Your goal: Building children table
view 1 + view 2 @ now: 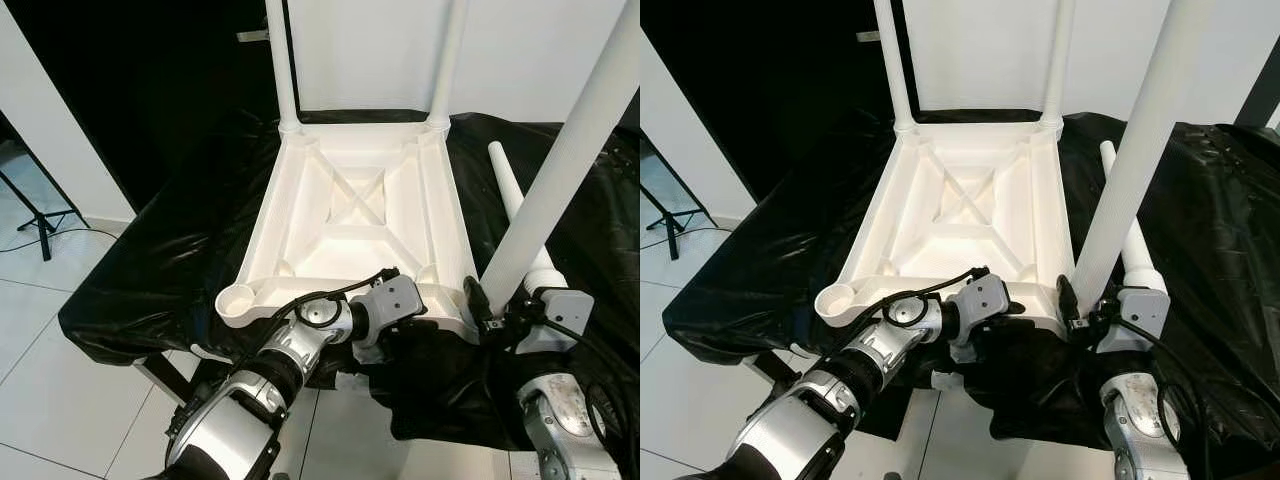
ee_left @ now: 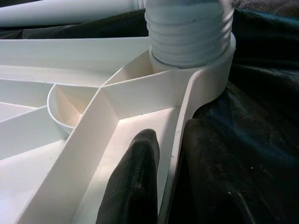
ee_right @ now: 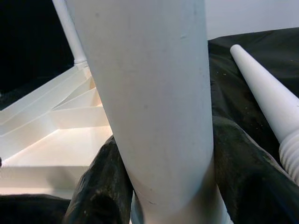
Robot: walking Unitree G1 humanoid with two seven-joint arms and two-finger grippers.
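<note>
A white plastic table top [image 1: 350,215] lies upside down on a black-covered bench. Two white legs [image 1: 282,60] [image 1: 447,60] stand upright in its far corners. My right gripper [image 3: 173,186] is shut around a third leg [image 1: 570,150], which leans slightly at the near right corner. That leg's threaded end [image 2: 189,32] sits in the corner socket. My left gripper [image 2: 170,149] is shut on the table top's near rim beside that socket, one finger [image 2: 138,168] inside the rim. The near left socket [image 1: 237,300] holds nothing. A fourth leg [image 1: 512,195] lies loose on the cloth to the right.
The black cloth [image 1: 170,260] drapes over the bench's edges, with tiled floor [image 1: 60,380] below at the left. A dark tripod stand [image 1: 35,215] stands on the floor at the far left. A white wall [image 1: 520,50] is behind.
</note>
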